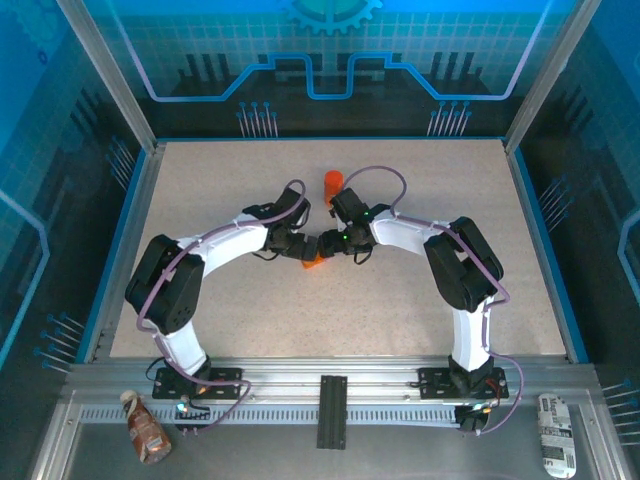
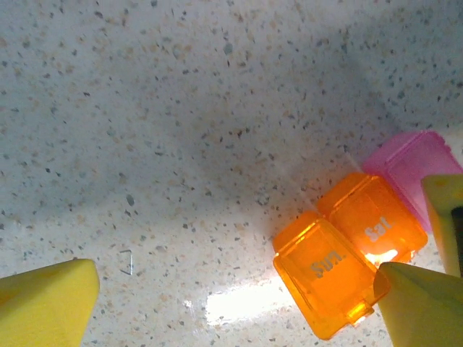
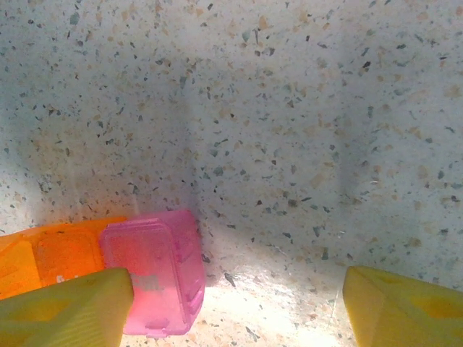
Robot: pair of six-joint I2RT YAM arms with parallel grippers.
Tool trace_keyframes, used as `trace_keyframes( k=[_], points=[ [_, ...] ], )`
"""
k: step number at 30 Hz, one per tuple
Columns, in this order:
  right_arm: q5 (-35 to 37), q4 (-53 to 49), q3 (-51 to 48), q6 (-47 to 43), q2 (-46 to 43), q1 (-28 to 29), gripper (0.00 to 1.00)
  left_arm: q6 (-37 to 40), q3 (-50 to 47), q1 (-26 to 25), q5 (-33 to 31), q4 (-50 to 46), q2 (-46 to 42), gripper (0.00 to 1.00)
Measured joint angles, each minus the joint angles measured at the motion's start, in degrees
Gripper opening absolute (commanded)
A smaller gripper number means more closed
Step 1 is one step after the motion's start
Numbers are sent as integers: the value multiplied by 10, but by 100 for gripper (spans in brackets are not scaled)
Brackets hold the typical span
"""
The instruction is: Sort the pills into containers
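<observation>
The containers (image 2: 351, 249) are a flat strip of closed compartments lying on the speckled table: orange ones marked "Sun" and "Sat", with a pink end section (image 2: 412, 160). In the top view the containers (image 1: 313, 262) lie at mid-table, where both arms meet. My left gripper (image 2: 231, 311) is open, its right finger (image 2: 423, 307) over the "Sun" corner and its left finger (image 2: 47, 303) far from the box. My right gripper (image 3: 235, 311) is open too, its left finger (image 3: 69, 307) overlapping the pink section (image 3: 155, 271). No pills are visible.
An upright orange bottle (image 1: 333, 183) stands just behind the two grippers. Raised blue-edged walls (image 1: 125, 230) border the table. Off the table at the near rail lie a small bottle (image 1: 145, 428) on the left and a packet (image 1: 553, 432) on the right.
</observation>
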Motion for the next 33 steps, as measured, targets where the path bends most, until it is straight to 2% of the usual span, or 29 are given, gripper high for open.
trace_keyframes(
  k=[16,25,33],
  points=[
    [0,3,0,0,0,0,77,10,16,45,0,13,50,99],
    [-3,3,0,0,0,0,78,10,17,47,5,19,55,99],
    [-4,-28,30,-7,-5,0,81,8,35,47,40,14,30,99]
  ],
)
